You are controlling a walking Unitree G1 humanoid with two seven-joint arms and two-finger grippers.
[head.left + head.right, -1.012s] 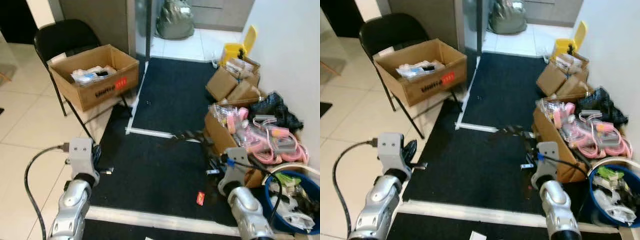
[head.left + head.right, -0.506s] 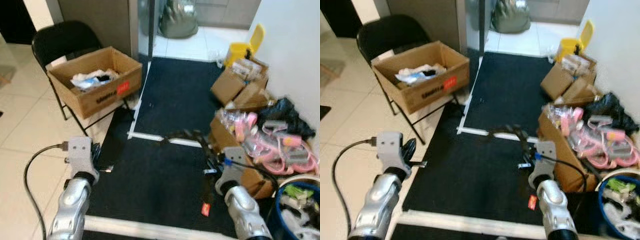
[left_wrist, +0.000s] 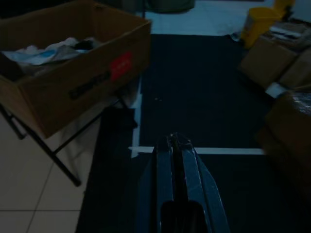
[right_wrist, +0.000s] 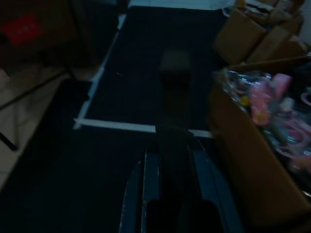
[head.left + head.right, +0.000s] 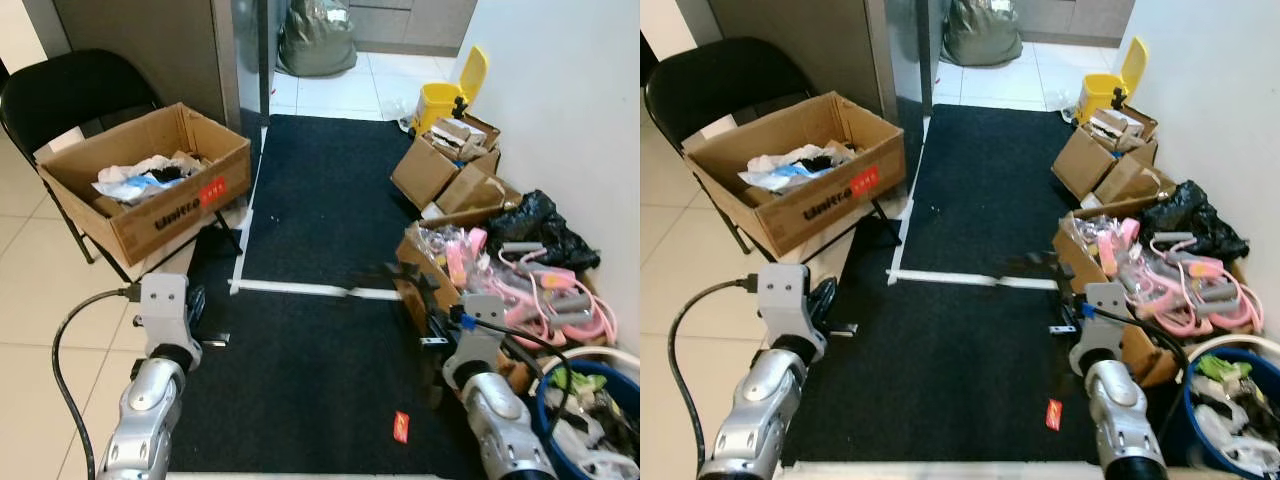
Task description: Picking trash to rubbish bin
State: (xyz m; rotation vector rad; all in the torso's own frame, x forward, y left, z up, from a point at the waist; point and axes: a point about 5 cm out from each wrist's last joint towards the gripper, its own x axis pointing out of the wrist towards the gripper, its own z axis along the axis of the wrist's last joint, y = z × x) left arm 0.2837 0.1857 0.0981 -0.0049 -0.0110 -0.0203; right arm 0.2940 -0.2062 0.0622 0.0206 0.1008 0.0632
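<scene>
Trash (image 5: pixel 401 427) unmoved, right gripper (image 4: pixel 170 141) seemingly still gripping

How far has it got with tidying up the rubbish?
Done: some rubbish lies in the blue bin, though I cannot tell who put it there. In hand: a long black object. The left tool is shut and empty, the right tool is closed on the black object, and both are held out over the black mat. Left: a small red scrap lies on the mat near the right arm.
</scene>
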